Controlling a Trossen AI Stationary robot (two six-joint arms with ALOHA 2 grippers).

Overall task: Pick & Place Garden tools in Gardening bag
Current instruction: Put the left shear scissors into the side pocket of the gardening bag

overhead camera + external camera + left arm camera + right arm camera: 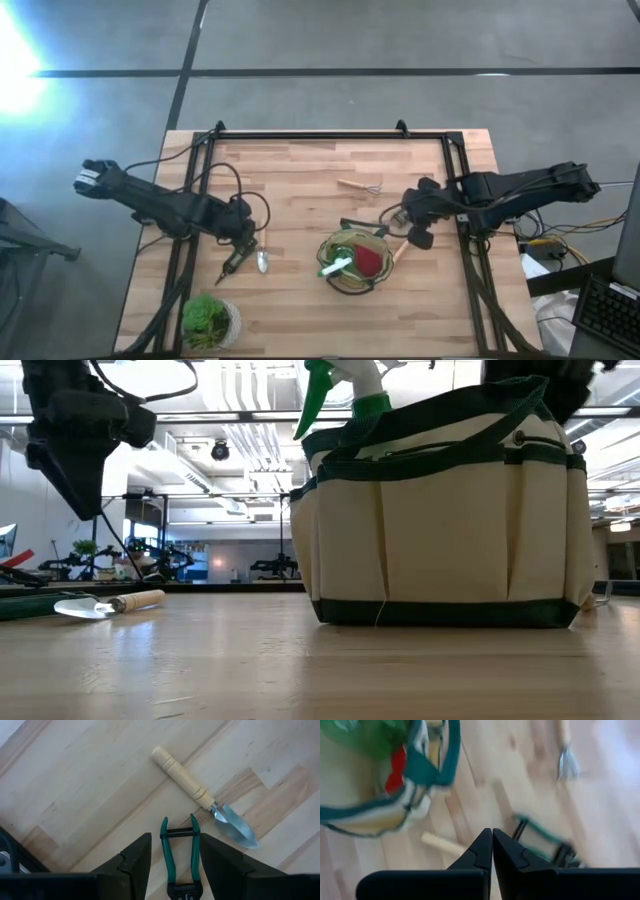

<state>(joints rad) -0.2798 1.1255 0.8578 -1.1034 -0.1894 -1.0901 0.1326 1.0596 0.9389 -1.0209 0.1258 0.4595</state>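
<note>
My left gripper (240,246) (175,838) hangs open above the green-handled pruners (180,855), which lie flat on the table. Its fingers stand on either side of them, well above. A wooden-handled silver trowel (202,795) (262,262) lies flat beside the pruners. The round gardening bag (352,264) (440,520) stands on its base at mid-table. It holds a green spray bottle (345,390) and a red item (368,262). My right gripper (420,240) (492,845) is shut and held in the air just right of the bag.
A wooden-handled rake fork (360,186) lies beyond the bag. A wooden handle (398,252) (442,844) and a dark green-handled tool (356,226) lie close against the bag. A leafy plant in a pale pot (210,320) stands at the near left corner. A black frame (320,136) borders the table.
</note>
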